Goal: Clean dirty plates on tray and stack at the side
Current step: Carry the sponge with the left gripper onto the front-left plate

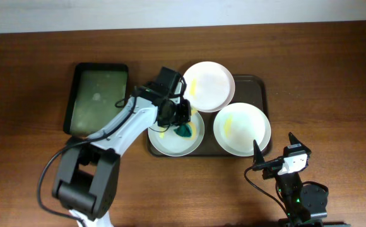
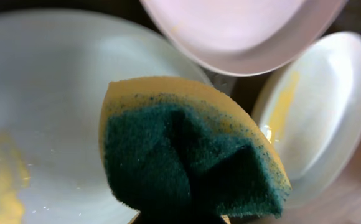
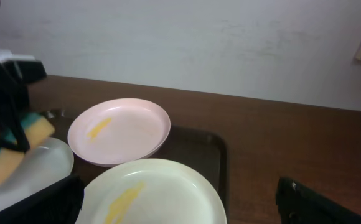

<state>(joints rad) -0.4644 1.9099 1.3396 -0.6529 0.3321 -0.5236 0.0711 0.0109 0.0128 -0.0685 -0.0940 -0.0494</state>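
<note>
Left claw (image 1: 180,122) pinching sponge (image 2: 193,155), above plate (image 1: 169,142)

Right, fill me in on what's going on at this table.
The left gripper is shut on a yellow sponge with a green scouring side, holding it over the front-left round white plate on the large dark brown tray. That plate, the back white plate and the front-right white plate all show yellow smears and all sit on the tray, so none is stacked aside yet. The right gripper is open and empty, near the table's front edge.
</note>
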